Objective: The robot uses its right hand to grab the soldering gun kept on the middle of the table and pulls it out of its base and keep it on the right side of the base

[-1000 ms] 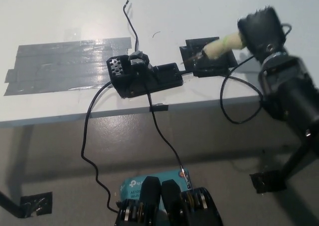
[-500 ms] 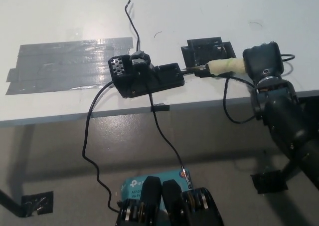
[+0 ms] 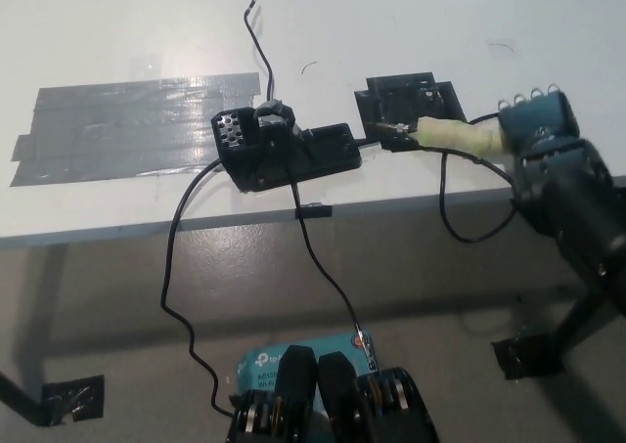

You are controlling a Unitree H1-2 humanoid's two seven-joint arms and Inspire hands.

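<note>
Your right hand has its fingers wrapped round the iron, lying on the worktop right of the base.

the far part of the table is bare white, with wide room to move. the left side has flat grey tape, nothing tall. the black base sits in the middle with a thin wire running back from it. just right of it a black block and the soldering gun fill the space by the front edge.
</note>
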